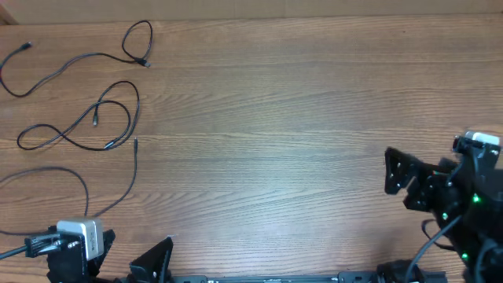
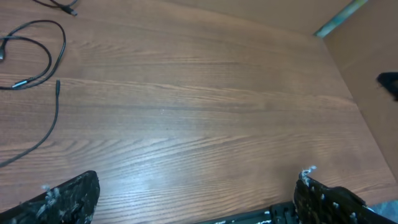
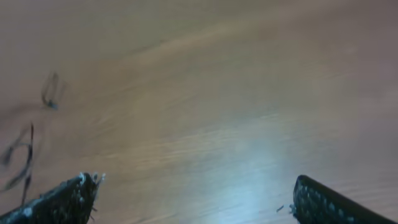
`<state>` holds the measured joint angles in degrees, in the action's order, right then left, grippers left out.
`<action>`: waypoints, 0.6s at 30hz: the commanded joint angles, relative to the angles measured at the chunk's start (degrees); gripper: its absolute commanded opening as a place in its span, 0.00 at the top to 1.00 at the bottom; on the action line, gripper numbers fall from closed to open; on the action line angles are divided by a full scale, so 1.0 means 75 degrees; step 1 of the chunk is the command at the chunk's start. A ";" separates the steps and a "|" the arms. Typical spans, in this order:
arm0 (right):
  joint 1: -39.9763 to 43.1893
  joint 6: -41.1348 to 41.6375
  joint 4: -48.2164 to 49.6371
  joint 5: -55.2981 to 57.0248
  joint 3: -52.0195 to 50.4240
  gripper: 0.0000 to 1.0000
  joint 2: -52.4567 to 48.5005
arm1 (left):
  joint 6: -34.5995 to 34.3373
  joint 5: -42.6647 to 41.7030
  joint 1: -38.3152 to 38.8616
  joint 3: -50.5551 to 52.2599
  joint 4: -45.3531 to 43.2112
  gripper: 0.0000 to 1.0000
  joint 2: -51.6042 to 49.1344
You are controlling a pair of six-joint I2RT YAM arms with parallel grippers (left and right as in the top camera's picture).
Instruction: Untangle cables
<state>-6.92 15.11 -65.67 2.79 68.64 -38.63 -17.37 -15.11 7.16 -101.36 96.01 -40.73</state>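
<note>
Three thin black cables lie at the table's far left in the overhead view. One (image 1: 78, 58) runs along the top with a loop. One (image 1: 86, 126) forms crossing loops in the middle. One (image 1: 118, 192) curves down from a plug end. My left gripper (image 1: 132, 261) is open and empty at the front left edge, below the cables. In the left wrist view its fingers (image 2: 193, 202) are spread wide, with cable loops (image 2: 53, 59) at the upper left. My right gripper (image 1: 399, 182) is open and empty at the right side, far from the cables (image 3: 25, 155).
The wooden table (image 1: 275, 118) fills the overhead view. A teal strip (image 2: 339, 17) marks the table's far corner in the left wrist view. The right wrist view is blurred.
</note>
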 commanded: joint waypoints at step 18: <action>0.0854 -0.1090 0.5665 -0.0589 -0.6254 0.00 0.3649 | 0.0146 0.0067 0.0050 0.0041 -0.0020 0.01 -0.0009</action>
<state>-0.91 7.46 -25.52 -1.08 24.47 -13.69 -17.37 -14.87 7.16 -101.27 96.03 -40.73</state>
